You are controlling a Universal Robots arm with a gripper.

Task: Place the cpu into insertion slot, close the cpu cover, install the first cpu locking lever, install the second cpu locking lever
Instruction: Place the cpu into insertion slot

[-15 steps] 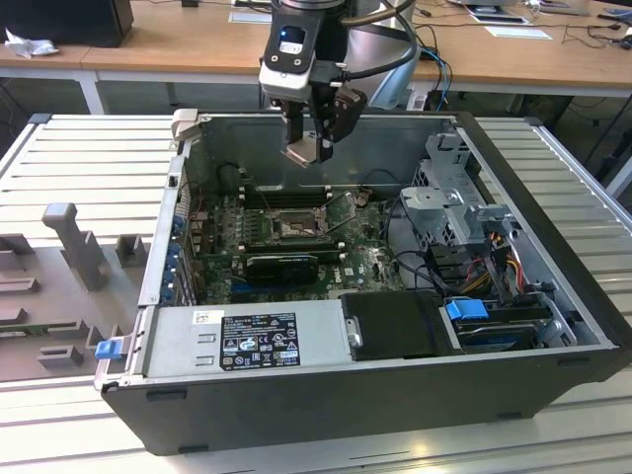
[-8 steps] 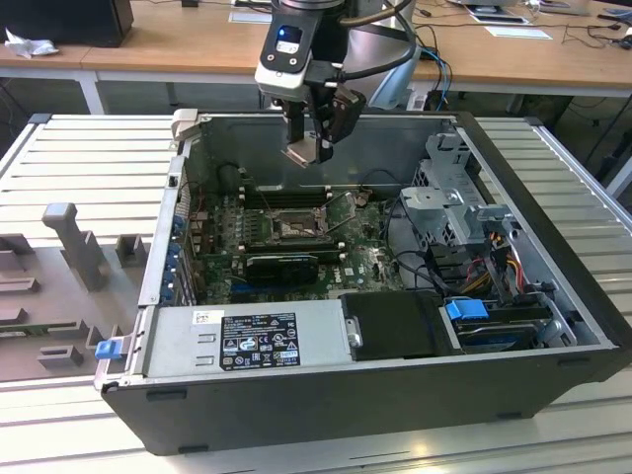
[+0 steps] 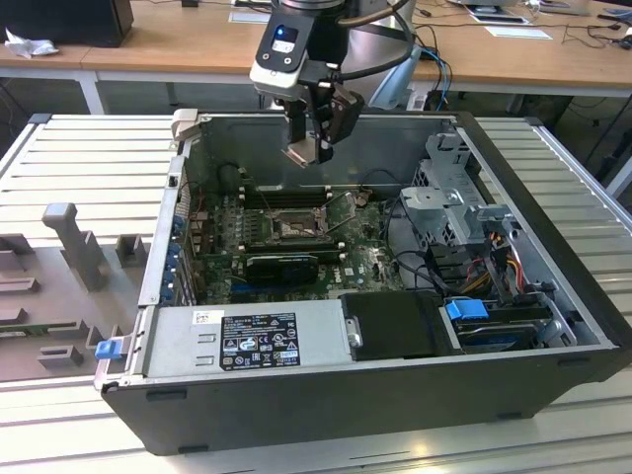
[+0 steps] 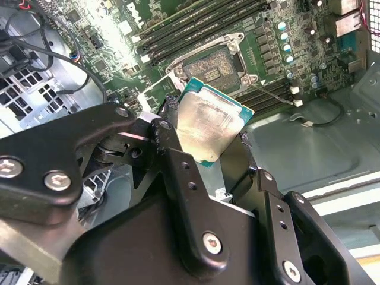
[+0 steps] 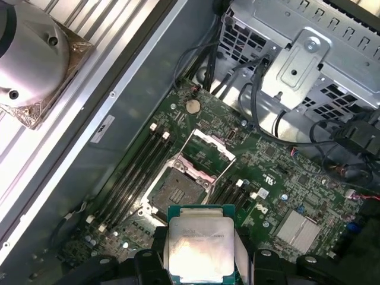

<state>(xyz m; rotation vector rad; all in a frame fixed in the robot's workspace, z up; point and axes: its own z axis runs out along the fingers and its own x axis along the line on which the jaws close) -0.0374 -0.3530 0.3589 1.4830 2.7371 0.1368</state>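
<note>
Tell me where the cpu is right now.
In both wrist views the cpu is gripped in the claw, raised over the motherboard with the empty insertion slot beneath.

Looks like a robotics lab, part electronics workshop. Dead centre, an open desktop tower case (image 3: 346, 395) laid on its side, motherboard (image 3: 373, 262) bared, on a ribbed aluminium workbench (image 3: 89, 148). Upper centre, a robot arm's gripper (image 3: 311, 150) hanging right over the board. Far left, grey moulded fixtures (image 3: 69, 247) set out on the bench. Across the top edge, wooden desks (image 3: 178, 49) strewn with papers (image 3: 518, 32) and loose cables (image 3: 592, 35), plus a black box (image 3: 84, 20) in the upper left corner.
</note>
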